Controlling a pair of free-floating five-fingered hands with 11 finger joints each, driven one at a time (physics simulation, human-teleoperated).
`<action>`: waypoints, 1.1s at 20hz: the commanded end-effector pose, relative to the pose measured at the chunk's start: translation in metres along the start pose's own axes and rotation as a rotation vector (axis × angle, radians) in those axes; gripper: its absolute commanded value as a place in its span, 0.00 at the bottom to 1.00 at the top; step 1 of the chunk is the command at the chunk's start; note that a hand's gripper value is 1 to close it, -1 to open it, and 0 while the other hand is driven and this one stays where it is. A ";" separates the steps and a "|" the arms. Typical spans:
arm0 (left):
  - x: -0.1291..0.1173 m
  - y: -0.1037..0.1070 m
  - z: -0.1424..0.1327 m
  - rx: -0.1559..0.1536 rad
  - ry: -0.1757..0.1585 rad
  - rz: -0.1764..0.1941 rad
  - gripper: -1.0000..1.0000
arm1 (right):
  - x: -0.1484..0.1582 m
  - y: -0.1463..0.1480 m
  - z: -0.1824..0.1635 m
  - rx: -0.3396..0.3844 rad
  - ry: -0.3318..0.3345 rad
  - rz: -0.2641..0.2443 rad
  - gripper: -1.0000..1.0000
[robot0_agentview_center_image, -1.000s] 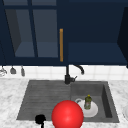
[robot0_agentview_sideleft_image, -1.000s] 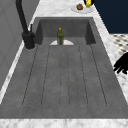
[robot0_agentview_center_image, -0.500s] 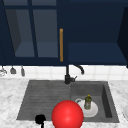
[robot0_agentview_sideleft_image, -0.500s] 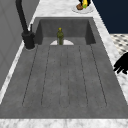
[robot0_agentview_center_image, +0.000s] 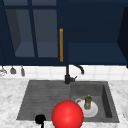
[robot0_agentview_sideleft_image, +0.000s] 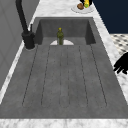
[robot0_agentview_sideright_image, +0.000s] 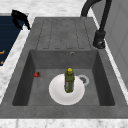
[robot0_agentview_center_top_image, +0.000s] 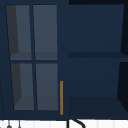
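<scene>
From the front view I see one black hand (robot0_agentview_center_image: 40, 119) at the bottom left of the frame, hovering at the front edge of the sink (robot0_agentview_center_image: 45, 95), so I take it as the left hand. In the left side view it sits at the right edge of the frame, over the marble counter (robot0_agentview_sideleft_image: 117, 53) just beside the drainboard, with its fingers pointing down and loosely spread, holding nothing. In the right side view it shows at the upper left, over the counter's front edge. A red ball (robot0_agentview_center_image: 67, 115) sits at the bottom centre of the front view, just right of the hand and apart from it. In the basin, at the lower right of the front view, a small green bottle (robot0_agentview_center_image: 87, 102) stands upright on a white plate (robot0_agentview_center_image: 93, 111). The black faucet (robot0_agentview_center_image: 68, 75) rises at the back rim, centre frame. Above, the navy wall cabinet (robot0_agentview_center_top_image: 95, 30) has a glass door and a brass handle (robot0_agentview_center_top_image: 61, 97).
</scene>
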 end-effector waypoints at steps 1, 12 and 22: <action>0.000 0.000 0.000 0.000 0.000 0.000 0.50 | 0.000 0.006 0.017 -0.037 -0.007 0.004 1.00; 0.000 0.000 0.000 0.000 0.000 0.000 0.50 | -0.007 0.036 -0.012 0.012 0.007 0.002 1.00; 0.000 0.000 0.000 0.000 0.000 0.000 0.50 | -0.005 0.029 0.004 0.007 0.014 0.014 0.00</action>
